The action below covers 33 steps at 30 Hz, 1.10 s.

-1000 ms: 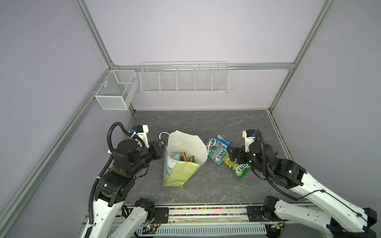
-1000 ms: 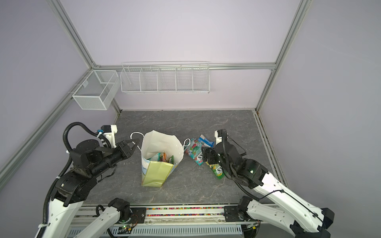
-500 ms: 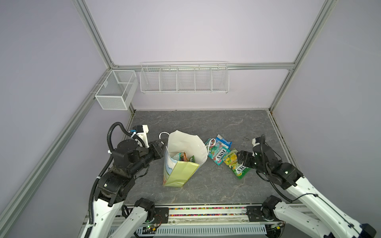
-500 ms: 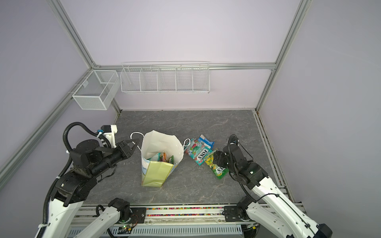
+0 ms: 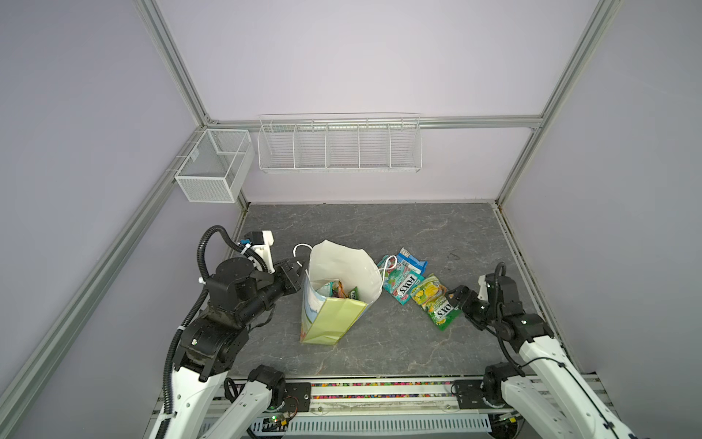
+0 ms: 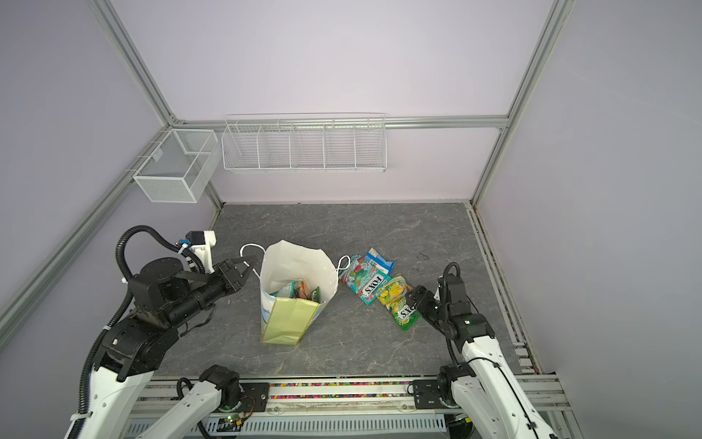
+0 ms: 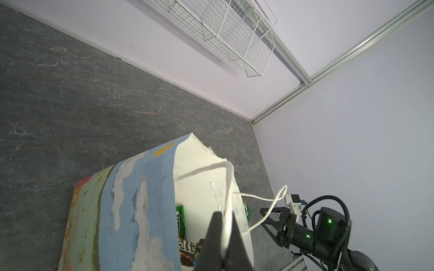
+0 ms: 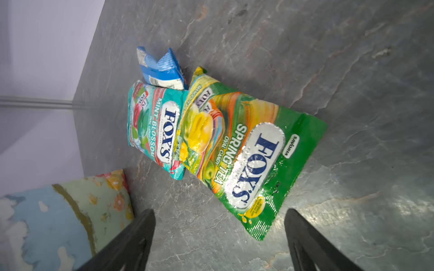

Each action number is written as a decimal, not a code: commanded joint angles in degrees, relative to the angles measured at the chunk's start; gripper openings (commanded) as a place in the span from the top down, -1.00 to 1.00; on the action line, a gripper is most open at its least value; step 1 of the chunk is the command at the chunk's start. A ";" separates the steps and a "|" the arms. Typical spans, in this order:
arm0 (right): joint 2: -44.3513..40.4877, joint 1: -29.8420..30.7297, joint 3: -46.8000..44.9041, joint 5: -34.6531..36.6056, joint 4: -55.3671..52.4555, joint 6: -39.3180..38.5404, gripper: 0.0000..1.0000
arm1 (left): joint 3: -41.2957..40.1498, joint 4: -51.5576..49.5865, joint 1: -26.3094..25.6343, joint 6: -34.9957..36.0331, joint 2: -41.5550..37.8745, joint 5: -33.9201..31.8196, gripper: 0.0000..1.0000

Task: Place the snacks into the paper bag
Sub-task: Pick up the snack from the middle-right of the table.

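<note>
— Three packets [image 6: 366, 283] are counted outside the paper bag [image 5: 334, 315]. Where are they placed with respect to the right gripper [image 8: 219, 212]?
— The green packet [image 8: 246, 164] is laid flat on the table [image 5: 380, 228], just ahead of that gripper's fingertips and untouched by them. The teal packet [image 8: 155, 126] is partly covered along one side by the green one. The blue packet [image 8: 162, 68] is found farthest from the gripper, touching the teal one.
— How are the jaws set?
— They are spread wide, and nothing is held between them.
— And the left gripper [image 7: 224, 218]?
— Its jaws are pressed together on the bag's white cord handle [image 7: 227, 187]. The bag is stood upright and open just in front of it, between the two grippers.
— Is anything seen inside?
— Further packets [image 5: 338, 290] are seen at the bottom through the open mouth, but an exact count cannot be given.
</note>
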 commanded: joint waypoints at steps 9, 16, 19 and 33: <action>-0.67 -11.41 -7.91 -15.06 5.12 3.98 -0.78 | 0.01 3.19 0.24 -0.55 -0.37 0.25 1.00; 2.47 -14.47 -10.36 -17.54 8.32 2.69 -0.78 | -0.18 3.40 0.25 -0.57 -0.20 0.35 1.00; 3.55 -14.72 -11.13 -18.08 9.70 2.49 -0.78 | -0.27 3.55 0.27 -0.59 -0.20 0.36 1.00; 5.13 -14.85 -15.30 -17.56 15.18 2.66 -0.89 | -0.62 3.68 0.29 -0.69 -0.29 0.44 1.00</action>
